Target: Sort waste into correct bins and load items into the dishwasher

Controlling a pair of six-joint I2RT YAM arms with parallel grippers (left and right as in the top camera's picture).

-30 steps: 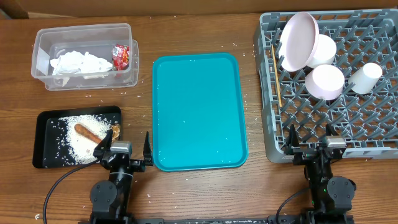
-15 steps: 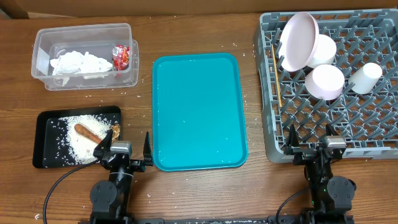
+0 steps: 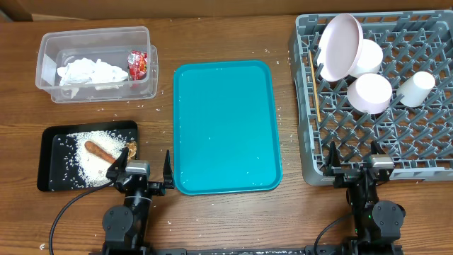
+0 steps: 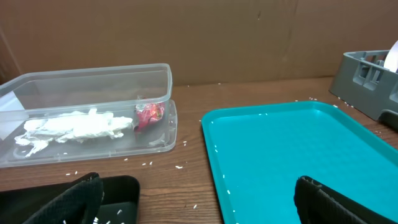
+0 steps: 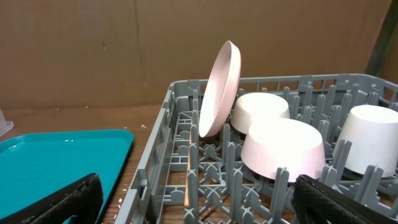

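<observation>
The clear tub (image 3: 49,48) at the back left holds a crumpled white napkin (image 3: 88,72) (image 4: 74,126) and a red wrapper (image 3: 137,63) (image 4: 150,114). The black tray (image 3: 49,134) holds rice (image 3: 88,164), a brown sausage piece (image 3: 100,151) and a small brown bit (image 3: 132,148). In the grey rack (image 3: 425,152) (image 5: 155,168), the plate (image 3: 338,46) (image 5: 221,87) stands on edge beside two upturned bowls (image 3: 372,93) (image 5: 283,148), a cup (image 3: 417,88) (image 5: 368,138) and a wooden stick (image 3: 313,88) (image 5: 188,168). My left gripper (image 3: 140,173) (image 4: 199,208) is open at the table's front, and my right gripper (image 3: 352,166) (image 5: 199,202) is open at the rack's near edge.
A teal tray (image 3: 225,126) (image 4: 292,155) lies in the middle with a few rice grains on it. Loose grains are scattered on the wooden table round the tub and the teal tray. A brown cardboard wall stands behind.
</observation>
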